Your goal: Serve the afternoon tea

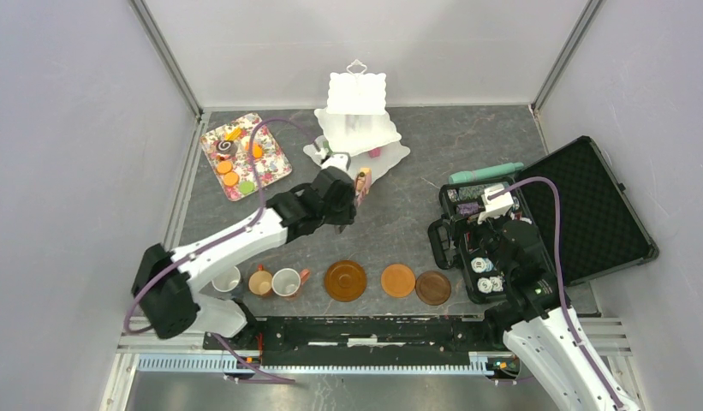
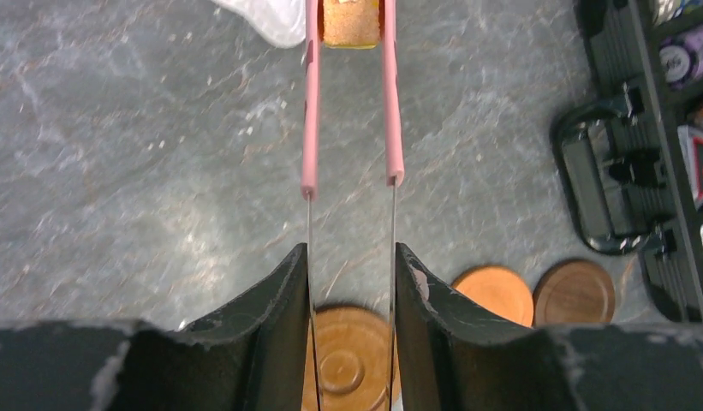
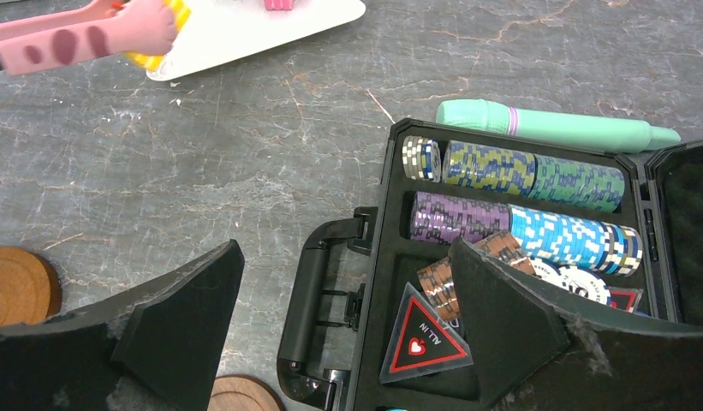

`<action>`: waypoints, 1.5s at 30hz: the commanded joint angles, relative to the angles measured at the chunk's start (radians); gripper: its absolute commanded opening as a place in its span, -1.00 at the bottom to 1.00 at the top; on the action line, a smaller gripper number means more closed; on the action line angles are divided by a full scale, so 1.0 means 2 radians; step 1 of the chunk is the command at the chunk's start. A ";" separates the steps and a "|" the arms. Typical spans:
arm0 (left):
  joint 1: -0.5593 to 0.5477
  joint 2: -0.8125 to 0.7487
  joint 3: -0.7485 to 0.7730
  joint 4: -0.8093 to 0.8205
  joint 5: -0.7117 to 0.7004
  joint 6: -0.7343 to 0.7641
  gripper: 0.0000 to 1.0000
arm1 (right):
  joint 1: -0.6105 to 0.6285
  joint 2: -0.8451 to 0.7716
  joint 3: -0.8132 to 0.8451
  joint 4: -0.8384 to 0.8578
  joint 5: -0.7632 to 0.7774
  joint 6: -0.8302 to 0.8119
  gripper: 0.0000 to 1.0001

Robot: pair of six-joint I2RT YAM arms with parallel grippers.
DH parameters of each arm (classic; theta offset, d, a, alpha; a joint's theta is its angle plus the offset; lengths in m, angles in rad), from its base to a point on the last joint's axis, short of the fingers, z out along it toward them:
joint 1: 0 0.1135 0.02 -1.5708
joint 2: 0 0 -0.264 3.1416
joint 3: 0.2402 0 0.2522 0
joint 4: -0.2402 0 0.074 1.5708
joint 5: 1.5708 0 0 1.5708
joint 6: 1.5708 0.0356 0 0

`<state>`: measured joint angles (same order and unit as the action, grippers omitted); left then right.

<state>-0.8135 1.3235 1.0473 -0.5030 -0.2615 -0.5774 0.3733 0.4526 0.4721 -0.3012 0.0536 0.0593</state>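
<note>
My left gripper (image 1: 339, 193) (image 2: 351, 257) is shut on pink-tipped tongs (image 2: 309, 128). The tongs pinch a small orange-yellow toy cake (image 2: 351, 21) just above the table, by the front edge of the white three-tier stand (image 1: 356, 120). The tongs (image 3: 74, 38) and the stand's base (image 3: 271, 26) also show in the right wrist view. Three mugs (image 1: 260, 281) and three brown-orange saucers (image 1: 398, 280) line the near edge. More toy cakes (image 1: 232, 154) lie on the floral tray. My right gripper (image 1: 480, 214) (image 3: 346, 248) is open and empty over the chip case's handle.
The floral tray (image 1: 275, 163) sits at the back left. The open black case of poker chips (image 1: 579, 223) (image 3: 519, 197) fills the right side, with a mint-green tube (image 1: 485, 174) behind it. Grey walls and frame posts enclose the table.
</note>
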 commanded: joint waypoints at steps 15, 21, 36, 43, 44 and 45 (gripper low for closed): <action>-0.015 0.233 0.208 0.022 -0.107 0.018 -0.80 | 0.002 0.000 0.003 0.011 -0.001 0.004 0.96; -0.005 0.279 0.251 -0.009 -0.100 0.002 -0.73 | 0.002 0.001 0.002 0.011 -0.002 0.004 0.96; 0.005 0.289 0.251 -0.016 -0.092 -0.002 -0.17 | 0.002 0.001 0.001 0.013 -0.008 0.005 0.96; 0.005 0.271 0.250 -0.019 -0.084 0.016 -0.01 | 0.002 -0.001 0.001 0.013 -0.007 0.004 0.96; 0.005 0.269 0.251 -0.021 -0.083 0.018 0.02 | 0.002 -0.002 0.001 0.013 -0.007 0.005 0.96; 0.005 0.267 0.251 -0.024 -0.082 0.020 0.03 | 0.002 -0.003 0.001 0.013 -0.006 0.004 0.96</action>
<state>-0.8089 1.9160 1.5158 -0.5465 -0.4313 -0.5743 0.3733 0.4576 0.4721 -0.3012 0.0444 0.0593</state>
